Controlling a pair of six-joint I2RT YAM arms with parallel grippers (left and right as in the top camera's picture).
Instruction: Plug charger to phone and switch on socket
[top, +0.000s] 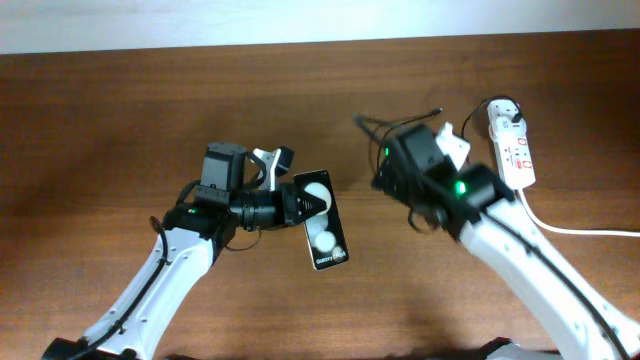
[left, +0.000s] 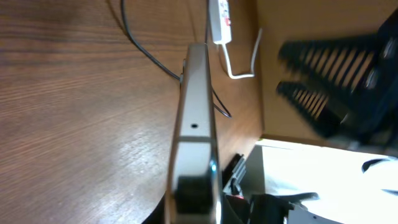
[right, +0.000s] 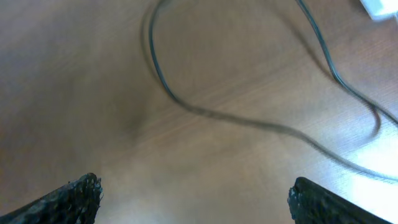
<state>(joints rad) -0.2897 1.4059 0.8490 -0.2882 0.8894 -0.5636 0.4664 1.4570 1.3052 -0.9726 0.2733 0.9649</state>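
My left gripper (top: 303, 201) is shut on the top end of the black phone (top: 324, 235), whose glossy face shows several white blobs. In the left wrist view the phone (left: 195, 106) is edge-on, held up off the table in the jaws (left: 196, 200). My right gripper (top: 385, 172) is open and empty, high over the thin black charger cable (top: 400, 123). In the right wrist view the cable (right: 249, 120) loops on the wood ahead of the spread fingers (right: 196, 199); its plug tip is not clear. The white socket strip (top: 513, 150) lies at the right and also shows in the left wrist view (left: 221, 22).
A thick white cord (top: 575, 230) runs from the strip to the right edge. The wooden table (top: 120, 130) ends at a pale wall at the back. In the left wrist view my right arm's gripper (left: 336, 81) shows blurred beyond the phone.
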